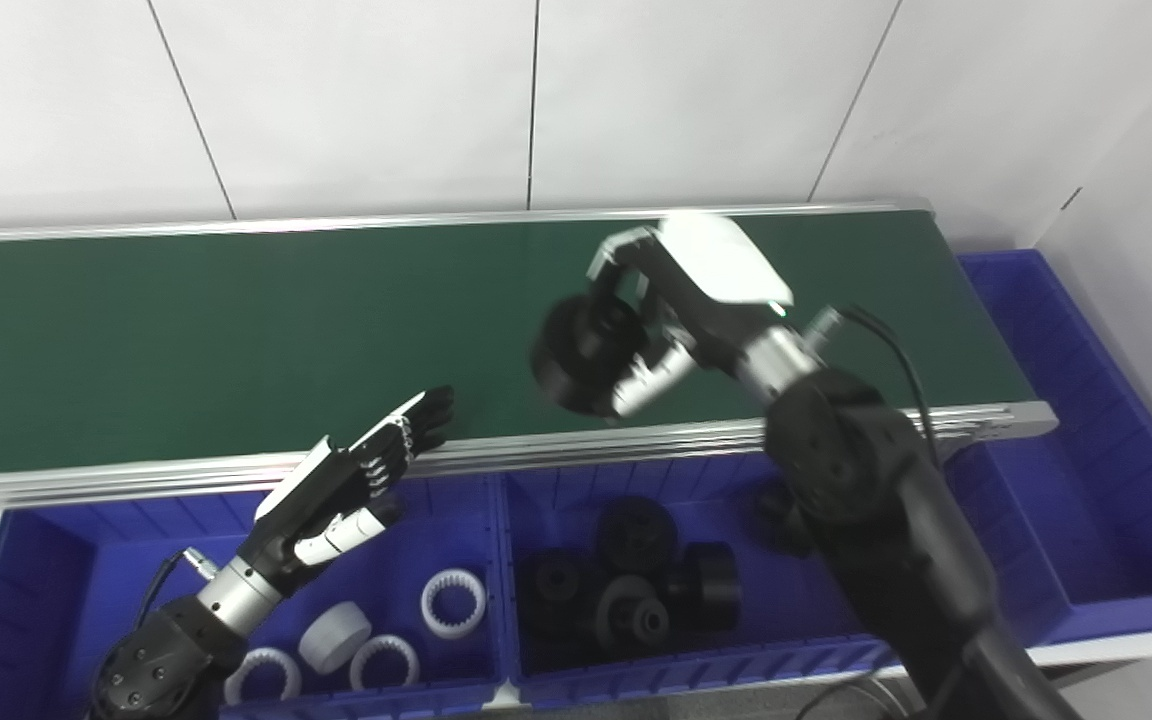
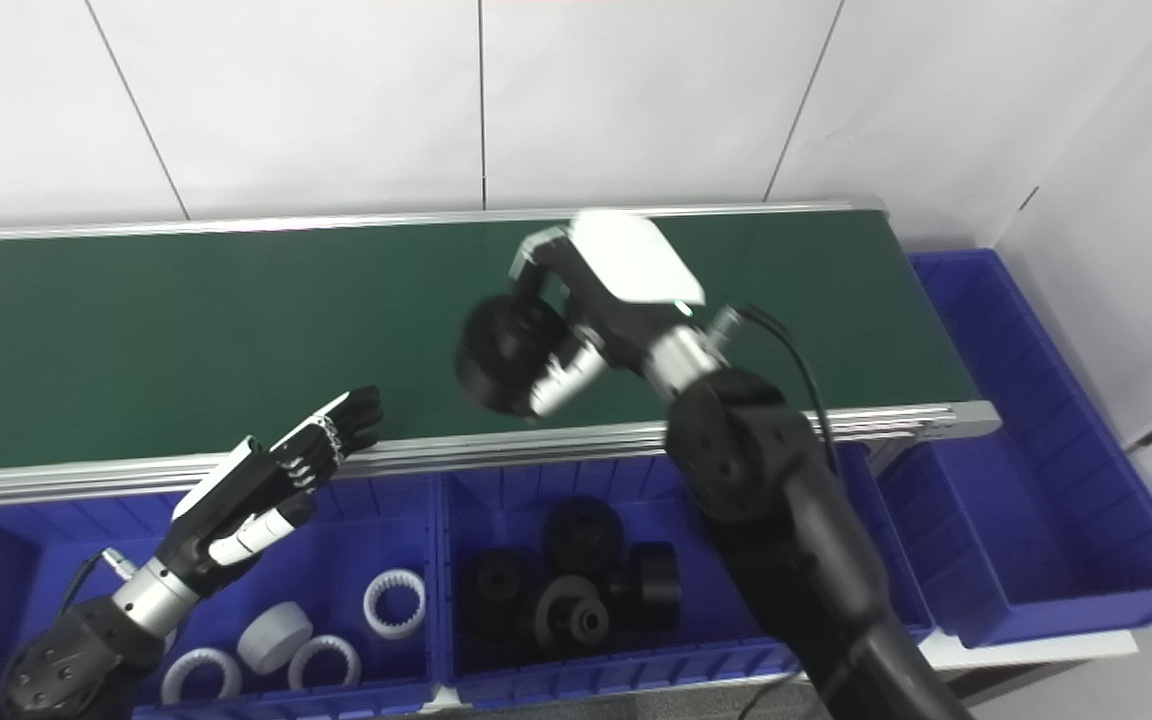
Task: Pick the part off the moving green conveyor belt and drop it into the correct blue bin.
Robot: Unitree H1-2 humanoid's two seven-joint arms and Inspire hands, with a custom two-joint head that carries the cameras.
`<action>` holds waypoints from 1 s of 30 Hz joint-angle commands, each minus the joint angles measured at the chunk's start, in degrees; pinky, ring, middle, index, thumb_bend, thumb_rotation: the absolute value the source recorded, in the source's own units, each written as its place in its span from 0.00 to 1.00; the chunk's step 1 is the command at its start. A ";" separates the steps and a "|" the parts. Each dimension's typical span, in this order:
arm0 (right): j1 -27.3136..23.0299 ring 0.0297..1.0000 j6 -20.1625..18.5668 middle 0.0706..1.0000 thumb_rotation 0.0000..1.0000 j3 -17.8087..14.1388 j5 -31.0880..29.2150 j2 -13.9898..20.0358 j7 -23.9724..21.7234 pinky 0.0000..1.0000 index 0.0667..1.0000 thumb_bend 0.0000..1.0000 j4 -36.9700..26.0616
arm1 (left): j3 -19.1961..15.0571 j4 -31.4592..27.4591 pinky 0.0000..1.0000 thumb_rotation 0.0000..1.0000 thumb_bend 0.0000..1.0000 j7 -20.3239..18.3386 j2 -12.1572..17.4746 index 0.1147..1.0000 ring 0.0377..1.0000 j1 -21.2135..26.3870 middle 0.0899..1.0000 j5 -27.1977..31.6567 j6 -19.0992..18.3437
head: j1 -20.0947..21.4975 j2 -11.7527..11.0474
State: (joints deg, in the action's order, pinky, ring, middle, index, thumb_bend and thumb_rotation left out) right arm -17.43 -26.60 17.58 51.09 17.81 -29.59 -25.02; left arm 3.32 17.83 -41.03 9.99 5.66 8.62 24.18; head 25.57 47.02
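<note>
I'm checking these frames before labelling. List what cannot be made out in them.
- Black part in the right hand: motion-blurred in both views, its shape is unreadable.
- Middle blue bin: its right portion is hidden behind the right arm.
- Far-right blue bin: its near end runs out of the left eye view.
- Left hand: open; its arm is cut by the bottom edge.

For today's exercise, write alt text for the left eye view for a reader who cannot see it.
The right hand grips a black part above the green conveyor belt. The left hand waits open over a blue bin of white parts; the neighbouring bin holds black parts.
</note>
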 commanded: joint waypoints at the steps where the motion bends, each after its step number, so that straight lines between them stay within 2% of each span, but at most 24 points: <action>1: -0.44 0.41 -0.30 0.40 0.00 -1.59 1.69 -0.45 -2.41 0.35 0.51 0.52 -4.69 | 0.39 -2.96 0.96 0.73 0.42 1.02 1.24 0.96 0.99 1.86 1.00 1.59 -0.17 | -0.01 0.12; 4: 2.67 0.40 0.29 0.38 0.00 -1.95 1.73 -0.37 -3.62 0.35 0.51 0.52 -7.30 | 0.80 -4.60 0.96 0.71 0.39 1.82 1.83 0.97 0.99 2.43 1.00 2.22 -1.88 | 0.17 0.51; 7: 4.87 0.37 0.73 0.44 0.00 -1.48 2.77 -0.35 -3.98 0.32 0.46 0.53 -8.68 | 1.17 -5.69 0.97 0.71 0.35 2.23 2.14 0.98 1.00 2.66 1.00 2.95 -3.04 | 0.05 0.64; 12: 9.34 0.34 1.04 0.44 0.00 -0.69 2.92 -1.99 -3.23 0.30 0.45 0.53 -8.44 | 1.97 -8.49 0.98 0.73 0.33 3.66 2.47 0.99 1.00 2.64 1.00 2.47 -5.44 | -0.87 1.23; 16: 12.10 0.36 2.62 0.44 0.00 -0.34 2.25 -3.51 0.33 0.32 0.45 0.53 -2.66 | 2.42 -9.94 0.98 0.72 0.35 4.39 2.48 0.98 1.00 2.32 1.00 2.47 -6.25 | -2.09 1.31; 20: 12.91 0.34 4.78 0.44 0.00 0.17 0.63 -4.58 4.33 0.30 0.45 0.53 3.00 | 2.74 -11.49 0.97 0.71 0.34 4.77 2.55 0.98 1.00 1.52 1.00 2.91 -5.99 | -2.68 1.21; 23: 13.07 0.38 6.28 0.44 0.00 1.06 -0.43 -5.36 7.18 0.33 0.45 0.53 7.58 | 2.84 -12.98 0.97 0.71 0.35 5.08 2.73 0.97 1.00 0.79 1.00 3.03 -6.21 | -3.03 1.24; 27: 13.02 0.43 7.60 0.38 0.00 2.53 -0.88 -5.87 9.82 0.37 0.51 0.52 12.46 | 2.92 -14.54 0.97 0.71 0.34 5.74 3.09 0.97 1.00 0.00 1.00 3.06 -6.61 | -3.25 1.33; 30: 13.04 0.46 7.68 0.39 0.00 4.08 -0.46 -6.54 12.31 0.41 0.53 0.53 16.25 | 2.97 -15.37 0.98 0.70 0.33 6.01 3.45 0.97 1.00 -0.51 1.00 3.61 -7.05 | -3.35 1.37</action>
State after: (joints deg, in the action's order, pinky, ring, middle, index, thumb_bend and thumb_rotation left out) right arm -3.11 -21.93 21.40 50.44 11.91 -20.20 -8.88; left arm 6.31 4.61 -35.68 12.92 4.63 11.01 17.05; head 22.24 48.34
